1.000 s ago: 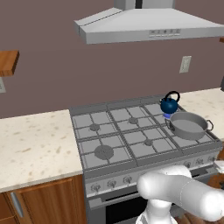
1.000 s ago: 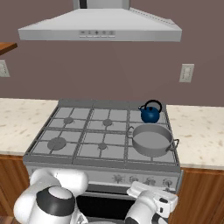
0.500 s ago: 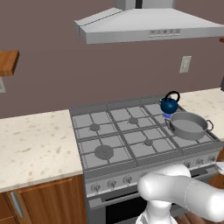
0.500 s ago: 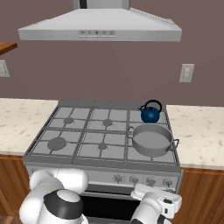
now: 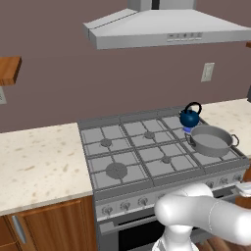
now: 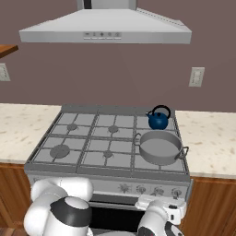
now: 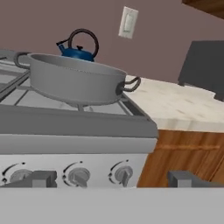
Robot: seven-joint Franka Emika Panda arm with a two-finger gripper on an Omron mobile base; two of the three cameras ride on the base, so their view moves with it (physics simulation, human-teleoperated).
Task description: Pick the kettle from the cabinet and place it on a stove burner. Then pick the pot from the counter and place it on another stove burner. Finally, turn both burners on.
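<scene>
With the kettle (image 6: pixel 159 120) and pot (image 6: pixel 160 147) already set on separate right-hand stove (image 6: pixel 73 156) burners, only the pot's burner remains to be lit, the gripper (image 7: pixel 111 179) facing the knobs, jaws wide open and empty.

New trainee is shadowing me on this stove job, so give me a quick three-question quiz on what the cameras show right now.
1. True or false: the kettle sits on the back right burner of the stove.
2. Which stands nearer the control knobs: A) the kettle, B) the pot, C) neither?
3. Fill in: the pincer, low in front of the stove, is ____ and holds nothing.

Key: 1 true; 2 B; 3 open.
</scene>
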